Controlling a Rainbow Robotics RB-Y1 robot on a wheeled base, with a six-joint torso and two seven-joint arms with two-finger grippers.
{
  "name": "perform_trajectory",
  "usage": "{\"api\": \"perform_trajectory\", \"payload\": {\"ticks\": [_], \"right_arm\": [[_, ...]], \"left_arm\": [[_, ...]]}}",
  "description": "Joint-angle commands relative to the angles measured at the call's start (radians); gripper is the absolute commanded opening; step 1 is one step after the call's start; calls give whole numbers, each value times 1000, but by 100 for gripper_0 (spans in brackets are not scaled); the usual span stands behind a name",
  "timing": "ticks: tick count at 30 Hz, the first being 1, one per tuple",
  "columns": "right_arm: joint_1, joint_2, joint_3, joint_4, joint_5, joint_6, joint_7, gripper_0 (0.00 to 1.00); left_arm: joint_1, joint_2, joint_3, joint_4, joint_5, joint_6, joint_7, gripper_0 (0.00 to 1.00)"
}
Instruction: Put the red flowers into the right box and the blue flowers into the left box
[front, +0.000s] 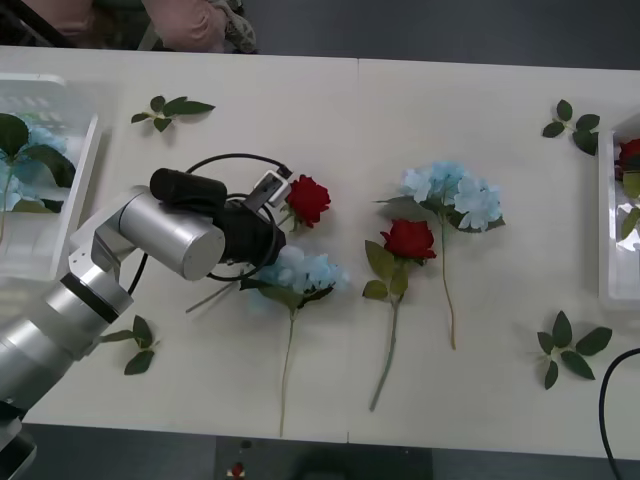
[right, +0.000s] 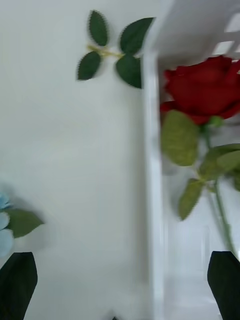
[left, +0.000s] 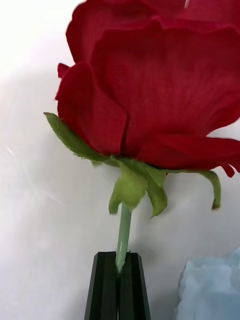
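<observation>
Pinching a red rose (front: 308, 199) by its stem, the left gripper (left: 119, 265) is closed tight near mid-counter (front: 330, 400). The right gripper (right: 120, 280) hangs open over the right box's (right: 152, 190) rim, another rose (right: 202, 90) inside.

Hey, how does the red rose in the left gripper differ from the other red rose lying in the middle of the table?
The gripped rose has its stem pinched by the shut left gripper just below the bloom; the middle rose lies free, untouched. The gripped rose's stem is mostly hidden behind the arm, while the middle rose's stem and leaves show in full. The gripped rose sits beside a blue flower. Both are deep red.
</observation>
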Motion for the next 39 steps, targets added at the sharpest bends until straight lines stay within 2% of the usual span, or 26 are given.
{"api": "perform_trajectory", "payload": {"ticks": [1, 5, 10, 14, 18, 30, 39], "right_arm": [[36, 61, 15, -124, -52, 37, 11, 100], [53, 111, 35, -193, -86, 81, -6, 100], [53, 164, 62, -270, -120, 94, -30, 100], [53, 165, 136, -343, -207, 49, -9, 100], [53, 170, 148, -363, -308, 20, 86, 100], [53, 219, 62, -363, -683, 8, 413, 100], [53, 249, 68, -280, -942, 9, 574, 100]], "left_arm": [[-20, 52, 69, -171, 22, 40, -20, 0], [30, 54, 190, -343, 76, 104, -10, 0], [70, 67, 274, -498, 212, 77, 6, 0], [75, 61, 313, -594, 298, 26, 75, 0], [69, 44, 316, -631, 337, -60, 95, 0], [27, -60, 313, -673, 450, -109, 96, 0], [24, -123, 274, -639, 513, -205, 115, 0]]}}
